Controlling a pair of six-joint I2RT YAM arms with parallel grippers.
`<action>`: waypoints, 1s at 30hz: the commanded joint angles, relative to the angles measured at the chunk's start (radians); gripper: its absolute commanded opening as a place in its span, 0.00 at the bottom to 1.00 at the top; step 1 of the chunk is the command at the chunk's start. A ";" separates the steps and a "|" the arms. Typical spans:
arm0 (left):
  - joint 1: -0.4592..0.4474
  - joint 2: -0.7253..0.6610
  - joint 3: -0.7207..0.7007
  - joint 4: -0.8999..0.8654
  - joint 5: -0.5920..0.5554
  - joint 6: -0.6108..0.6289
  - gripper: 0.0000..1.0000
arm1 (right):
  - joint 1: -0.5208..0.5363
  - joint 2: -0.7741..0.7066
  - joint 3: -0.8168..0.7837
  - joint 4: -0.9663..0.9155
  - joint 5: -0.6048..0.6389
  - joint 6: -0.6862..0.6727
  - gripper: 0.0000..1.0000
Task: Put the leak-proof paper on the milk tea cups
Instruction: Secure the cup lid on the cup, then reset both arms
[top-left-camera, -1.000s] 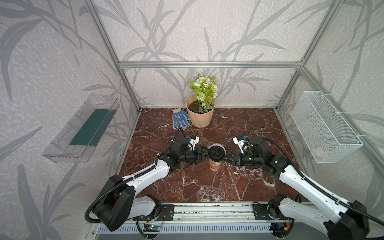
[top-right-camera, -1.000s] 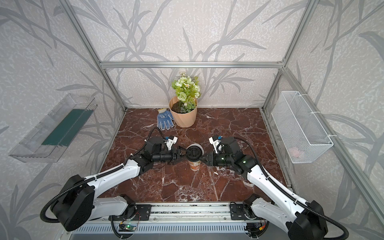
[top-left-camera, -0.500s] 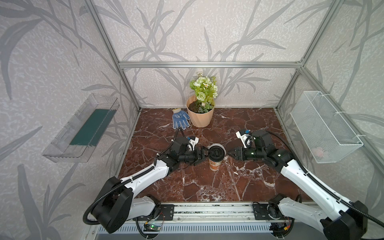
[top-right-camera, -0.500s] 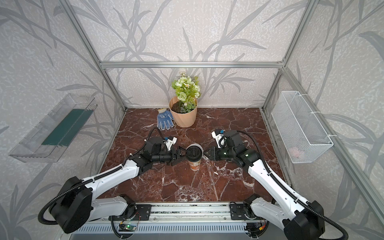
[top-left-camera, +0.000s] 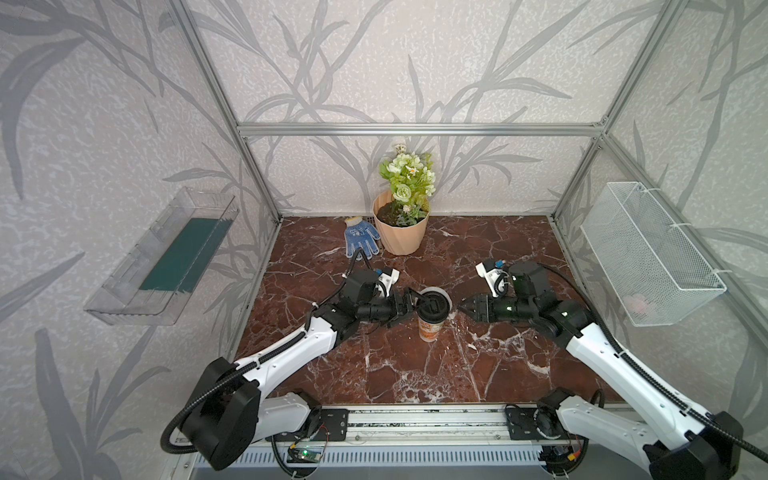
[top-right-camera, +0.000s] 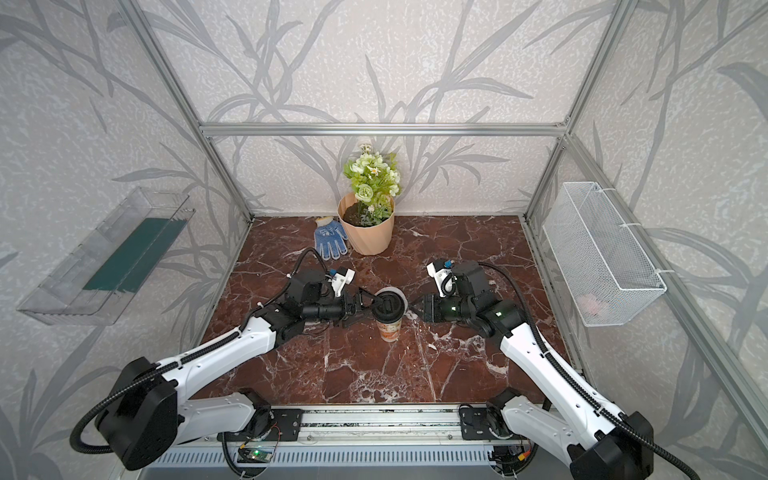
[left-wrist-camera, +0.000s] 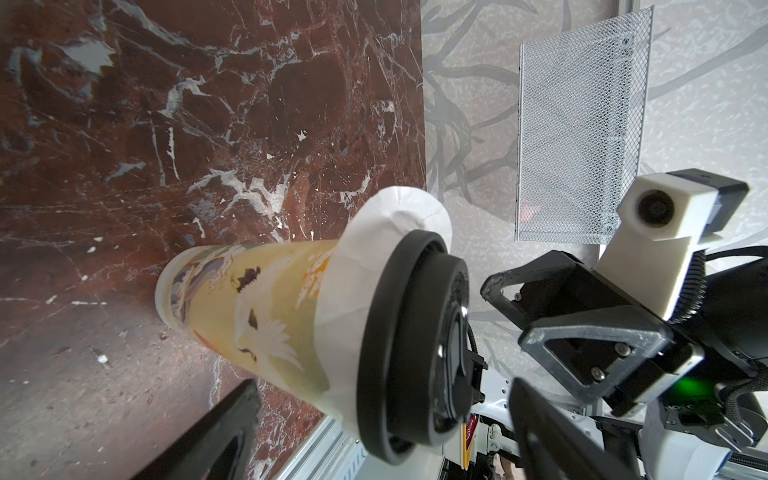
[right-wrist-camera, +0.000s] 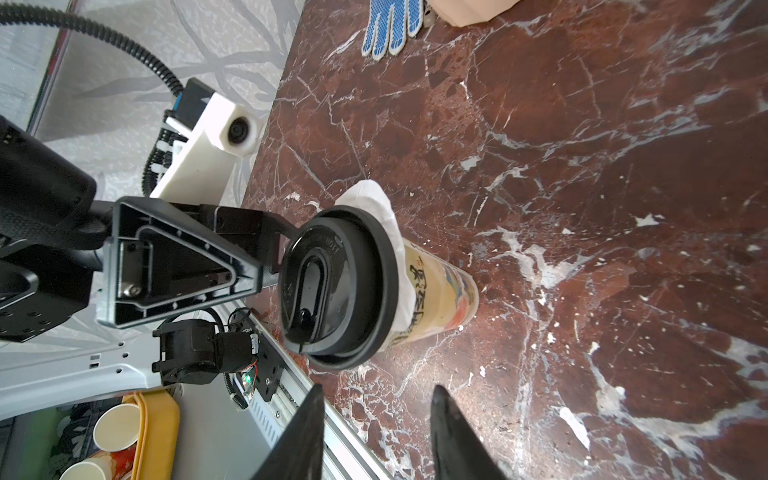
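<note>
The leak-proof paper (left-wrist-camera: 376, 226) lies over the mouth of the milk tea cup (left-wrist-camera: 249, 303). Its white, wrinkled edge hangs down around the top of the cup wall. A black plastic lid (left-wrist-camera: 409, 349) sits on top of the paper and covers the mouth. The cup stands upright near the middle of the tabletop (top-left-camera: 415, 374), in both top views.

The left hand (top-left-camera: 409, 306) is at the height of the lid, on the cup's left side. Its fingers (right-wrist-camera: 178, 266) are spread wide, and the top of the cup is between them. I cannot tell if one finger touches the rim of the lid.

The right hand (top-left-camera: 462, 307) is on the other side of the cup and points at the lid, near it but apart. Its fingers (left-wrist-camera: 582, 345) are a little apart, with nothing between them.

At the back of the tabletop stands a peach flower pot (top-left-camera: 401, 239) with green and white flowers. A blue and white glove (top-left-camera: 360, 240) lies just beside it. A white wire basket (top-left-camera: 648, 253) hangs on the right wall and a clear plastic tray (top-left-camera: 162, 257) on the left wall.
</note>
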 joint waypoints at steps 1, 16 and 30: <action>0.003 -0.132 0.090 -0.281 -0.206 0.162 0.94 | -0.050 -0.092 -0.020 -0.051 0.182 -0.016 0.47; 0.181 -0.304 -0.235 0.146 -1.220 0.809 0.99 | -0.217 -0.039 -0.417 0.681 0.841 -0.516 0.80; 0.438 0.117 -0.340 0.683 -1.133 0.968 0.99 | -0.396 0.403 -0.520 1.316 0.500 -0.527 0.83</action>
